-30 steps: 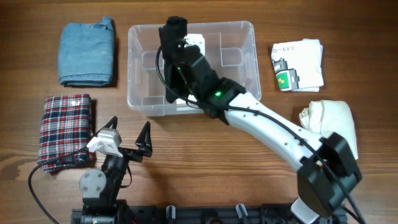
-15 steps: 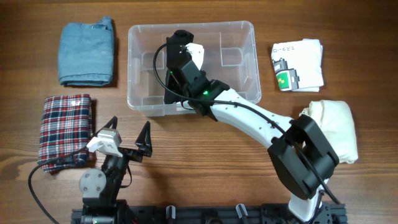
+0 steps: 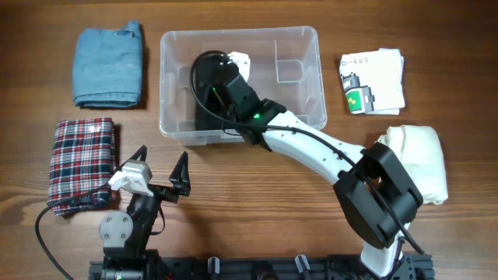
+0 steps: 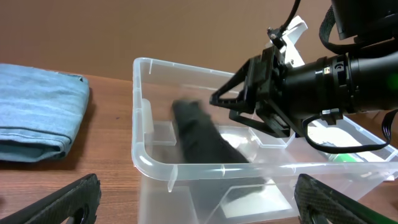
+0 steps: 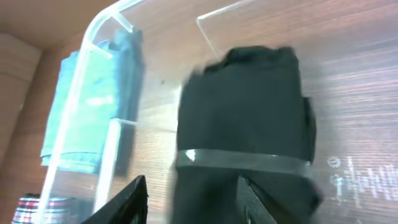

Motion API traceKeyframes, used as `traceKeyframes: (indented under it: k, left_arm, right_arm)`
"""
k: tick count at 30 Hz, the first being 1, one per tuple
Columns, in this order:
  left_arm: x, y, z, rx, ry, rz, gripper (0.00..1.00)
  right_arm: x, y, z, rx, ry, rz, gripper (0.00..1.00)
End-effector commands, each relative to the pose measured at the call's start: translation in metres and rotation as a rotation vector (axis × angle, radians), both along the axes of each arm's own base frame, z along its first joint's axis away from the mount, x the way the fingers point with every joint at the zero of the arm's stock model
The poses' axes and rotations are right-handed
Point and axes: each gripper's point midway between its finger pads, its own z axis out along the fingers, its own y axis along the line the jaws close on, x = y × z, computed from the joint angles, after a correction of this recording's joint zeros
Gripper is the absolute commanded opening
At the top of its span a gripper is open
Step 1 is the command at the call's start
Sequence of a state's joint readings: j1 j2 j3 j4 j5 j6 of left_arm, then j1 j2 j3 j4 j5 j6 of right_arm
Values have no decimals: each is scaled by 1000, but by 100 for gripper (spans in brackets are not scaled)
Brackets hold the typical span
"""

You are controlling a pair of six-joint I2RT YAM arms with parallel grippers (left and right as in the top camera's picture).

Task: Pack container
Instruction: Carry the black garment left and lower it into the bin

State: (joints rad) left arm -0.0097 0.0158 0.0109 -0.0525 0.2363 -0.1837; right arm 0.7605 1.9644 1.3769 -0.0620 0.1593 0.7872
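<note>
Left of the container (image 3: pixel 238 31), apart from it on the counter (image 3: pixel 233 202): folded denim garment (image 3: pixel 109 66), with a folded plaid garment (image 3: pixel 84 163) nearer the front.

Left claw (image 3: pixel 163 159): in front of the container's left corner, fingers spread, empty.

Container: clear plastic, rectangular, rounded corners, thick rim, upright, between the denim and a white printed garment (image 3: pixel 373 82).

Black garment (image 4: pixel 199 134): inside the container's left half, blurred.

Right claw (image 5: pixel 191 193): above the black garment, fingers spread, not gripping it.

Front right of the container: cream garment (image 3: pixel 416 159).
</note>
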Motion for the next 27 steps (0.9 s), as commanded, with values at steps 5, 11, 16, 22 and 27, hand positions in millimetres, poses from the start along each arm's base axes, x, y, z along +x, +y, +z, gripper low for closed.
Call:
traceKeyframes:
  k: [5,11,16,22,27]
  left_arm:
    - [0,2,-2,19,-1,9,100]
    - [1,2,-2,19,-1,9,100]
    - [0,2,-2,19,-1,9,100]
    - [1,2,-2,19,-1,10,100]
    - [0,2,-2,19,-1,9,100]
  right_arm:
    - [0,27,21,112,-41,90,54]
    - [18,-17,4,-73,-59,49,44]
    - [31,-65,-35,-198,37,-58,5]
    - [32,-67,-53,-217,61,-62,4]
    - [30,-68,-64,-254,70,-36,4]
